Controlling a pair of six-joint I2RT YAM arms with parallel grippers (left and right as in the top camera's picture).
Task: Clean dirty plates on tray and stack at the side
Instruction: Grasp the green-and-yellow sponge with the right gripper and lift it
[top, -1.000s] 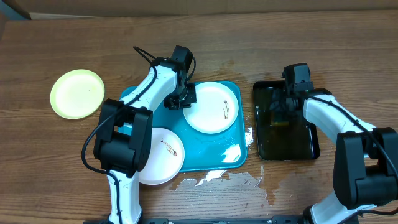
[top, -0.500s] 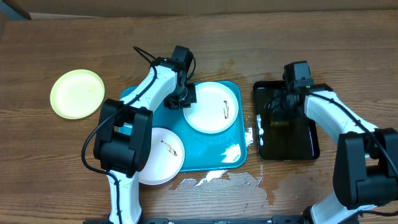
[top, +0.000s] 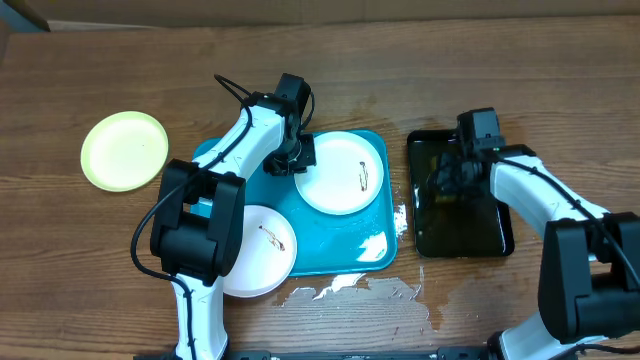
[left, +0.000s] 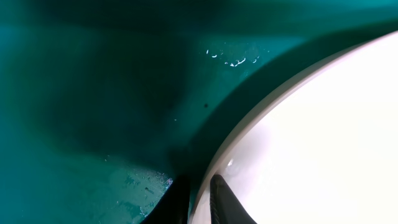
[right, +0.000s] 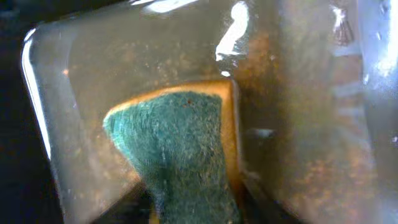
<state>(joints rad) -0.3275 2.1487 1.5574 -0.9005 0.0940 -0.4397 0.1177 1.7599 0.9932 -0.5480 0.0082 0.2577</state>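
The teal tray (top: 345, 252) lies mid-table with two white plates on it. The far plate (top: 340, 172) carries a dark smear; my left gripper (top: 296, 156) is shut on its left rim, one finger (left: 176, 202) under and the other above the white edge (left: 311, 137). The near plate (top: 258, 250), also smeared, overhangs the tray's front left corner. A yellow-green plate (top: 124, 150) rests on the table to the left. My right gripper (top: 452, 180) is down in the black tray (top: 500, 235), its fingers pressed on both sides of a green-and-yellow sponge (right: 180, 143) in murky water.
Spilled water and white patches (top: 350, 285) lie on the wood in front of the teal tray and between the two trays. The black tray of brownish water (right: 298, 93) sits right of the teal one. A cable (top: 230, 90) loops off the left arm.
My right gripper has shifted slightly toward the front inside the black tray, working the sponge. The left arm and all the plates have stayed put.
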